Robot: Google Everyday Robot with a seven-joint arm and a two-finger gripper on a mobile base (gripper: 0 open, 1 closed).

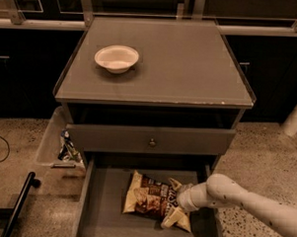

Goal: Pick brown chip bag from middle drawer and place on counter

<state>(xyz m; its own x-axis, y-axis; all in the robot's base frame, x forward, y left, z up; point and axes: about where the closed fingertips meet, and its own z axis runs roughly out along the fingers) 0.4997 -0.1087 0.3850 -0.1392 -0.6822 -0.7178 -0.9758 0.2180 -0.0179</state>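
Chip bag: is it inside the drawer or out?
Inside: the chip bag lies on the floor of the drawer, the pincer at the bag's right end.

No legible text, brand, number or sign is recorded. Pale lettering is noted on the brown chip bag [147, 197], lying in the middle drawer [102, 207], but it cannot be read. The tool [171, 201] is located at the bag's right end, inside that drawer.

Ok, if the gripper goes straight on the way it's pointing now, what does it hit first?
The chip bag. The gripper is low in the open drawer, pointing left at the bag's right end, and seems to be right up against it, though depth is hard to judge.
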